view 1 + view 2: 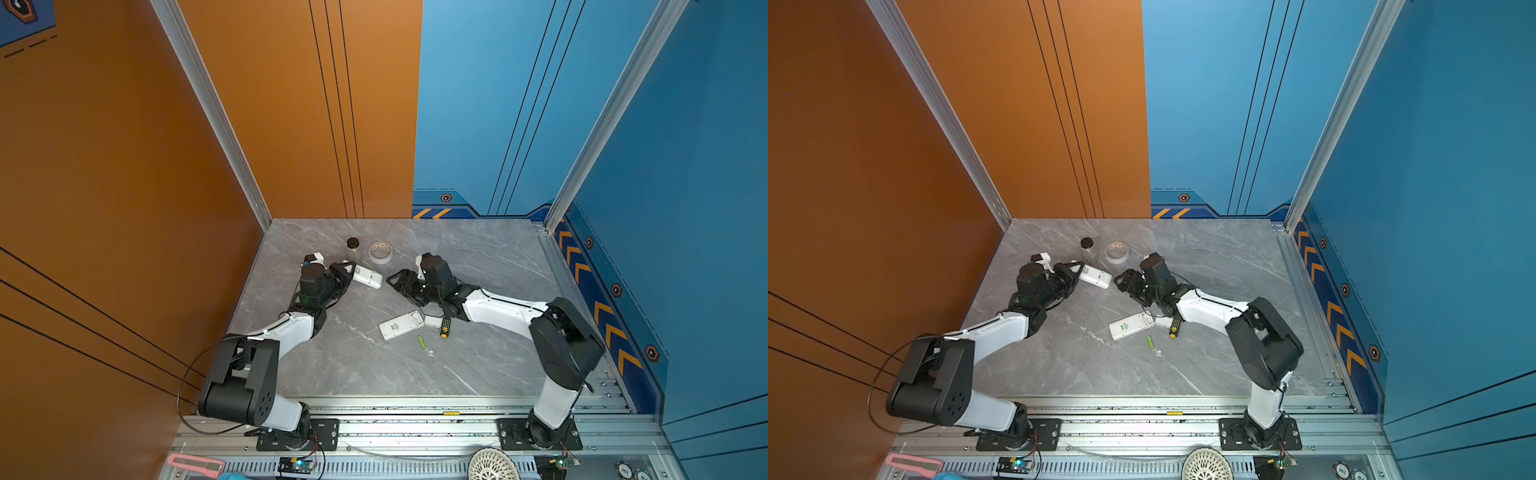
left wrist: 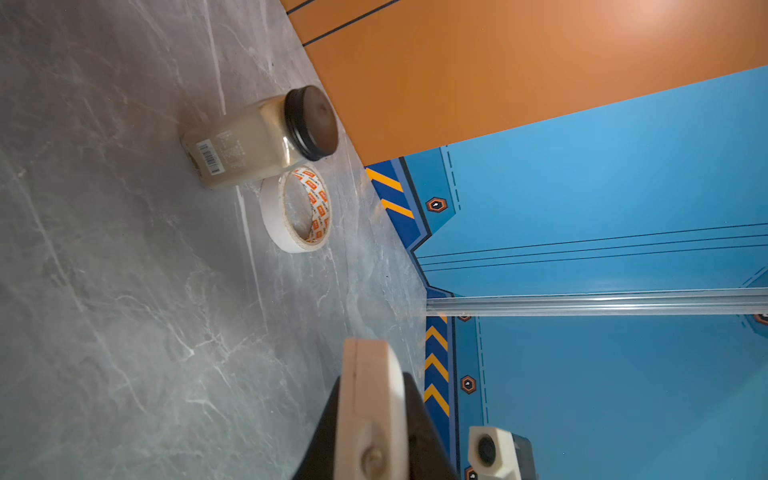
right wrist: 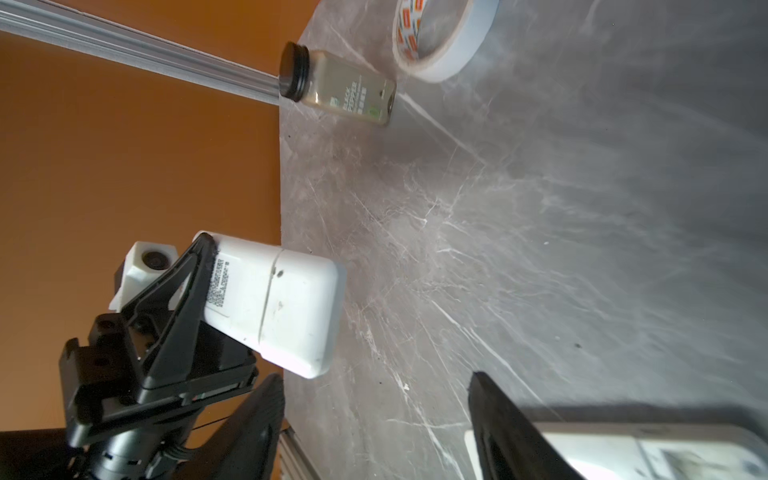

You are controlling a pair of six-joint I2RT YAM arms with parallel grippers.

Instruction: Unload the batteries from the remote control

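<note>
Our left claw [image 1: 349, 272] is pinching one end of a white remote [image 3: 282, 303] and holds it tilted just beside the jar [image 1: 353, 248], on the side toward our bases. We cannot tell whether the free end touches the table. The remote's back is turned to our right claw [image 1: 397, 279], and its battery lid looks closed, with only the seam showing. The right claw is spread and empty. It is near the free end but apart from it, a little farther from the jar.

Well apart from the jar, toward our bases, lie a second remote [image 1: 401, 325], a loose white lid [image 1: 433, 321] just beside it, a small black-and-yellow remote and the green battery [image 1: 421, 342]. The orange-red battery we cannot see.

We judge that the step in hand is opening the held remote. The next move calls for the right claw to press on the lid and slide it off. The left claw must grip firmly, because the remote, held at one end only, may turn.
</note>
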